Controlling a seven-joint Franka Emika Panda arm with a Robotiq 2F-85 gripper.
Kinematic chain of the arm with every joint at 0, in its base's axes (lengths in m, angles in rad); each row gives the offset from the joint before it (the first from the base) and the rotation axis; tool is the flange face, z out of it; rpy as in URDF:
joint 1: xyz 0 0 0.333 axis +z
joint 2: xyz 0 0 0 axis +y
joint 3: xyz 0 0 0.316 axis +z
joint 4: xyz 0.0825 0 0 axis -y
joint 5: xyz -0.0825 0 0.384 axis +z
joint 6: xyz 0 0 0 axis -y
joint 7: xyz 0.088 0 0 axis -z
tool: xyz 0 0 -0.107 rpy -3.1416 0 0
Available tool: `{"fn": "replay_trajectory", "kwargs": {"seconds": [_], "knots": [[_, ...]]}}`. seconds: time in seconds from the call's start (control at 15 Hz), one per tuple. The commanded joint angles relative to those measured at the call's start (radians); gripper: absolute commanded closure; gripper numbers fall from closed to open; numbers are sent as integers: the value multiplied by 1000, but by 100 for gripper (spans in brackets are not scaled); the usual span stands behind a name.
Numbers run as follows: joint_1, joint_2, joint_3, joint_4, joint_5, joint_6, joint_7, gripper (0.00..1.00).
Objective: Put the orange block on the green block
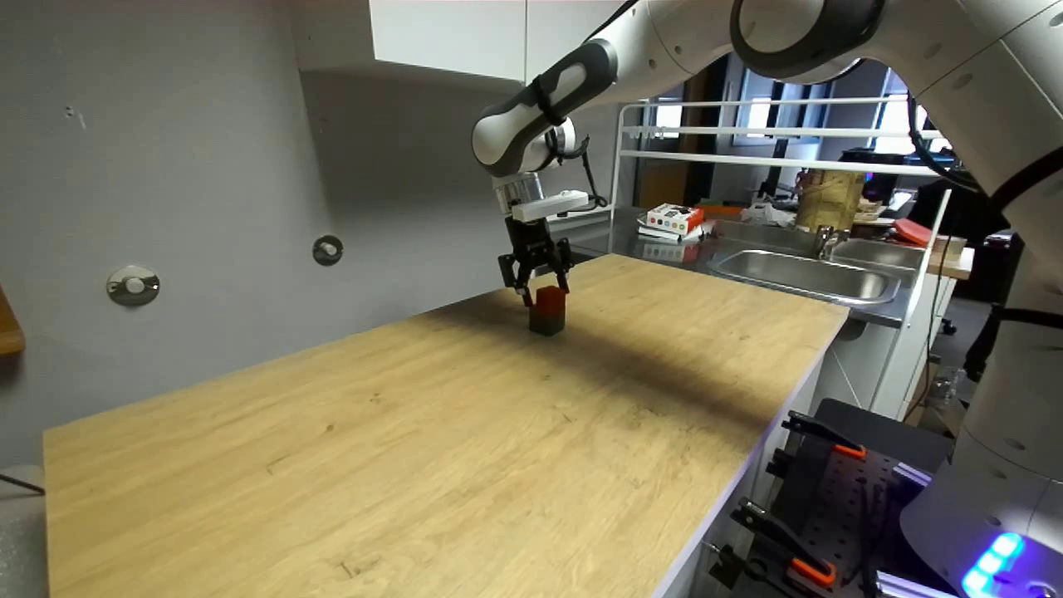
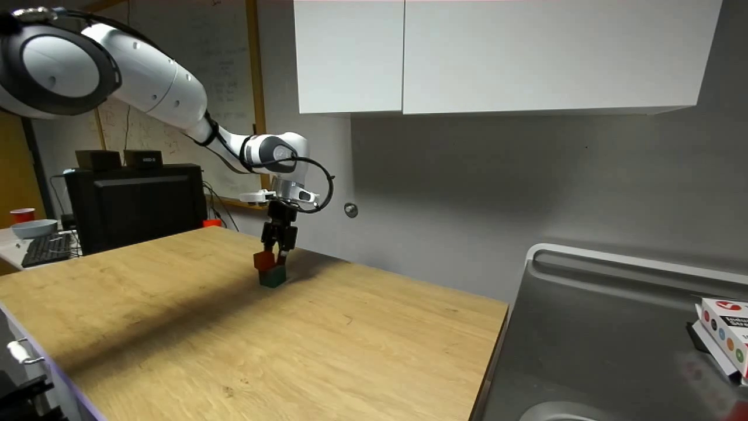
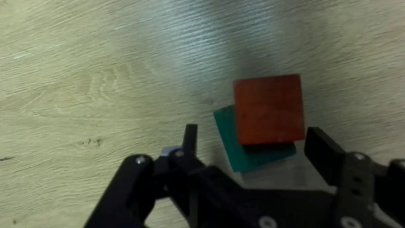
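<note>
Writing first: the white-and-red box, well off to the right of the green block in an exterior view, has a dark strip with pale lettering, but it's blurry and runs out of view, so I can't read it. Same deal with the whiteboard behind the green block: there are scribbles, way too faint to make out.

The orange block sits on top of the green block, kinda off-centre, so a chunk of green shows past it in the wrist view. It's also twisted a bit relative to the green block. Sides look about equal, so I can't pick a long axis. The green one stands on the desk.

The arm reaches out and slopes down toward the green block, pincer pointing downward there. Its jaws are spread: one is clearly apart from the orange block, the other is right beside its edge, can't tell if touching.
</note>
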Motion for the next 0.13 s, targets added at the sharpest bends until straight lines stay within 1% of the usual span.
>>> {"fn": "replay_trajectory", "kwargs": {"seconds": [0.0,0.07], "knots": [[-2,2,7,38,-13,-48,-9,0],[-1,-5,6,36,-12,-58,-3,0]]}}
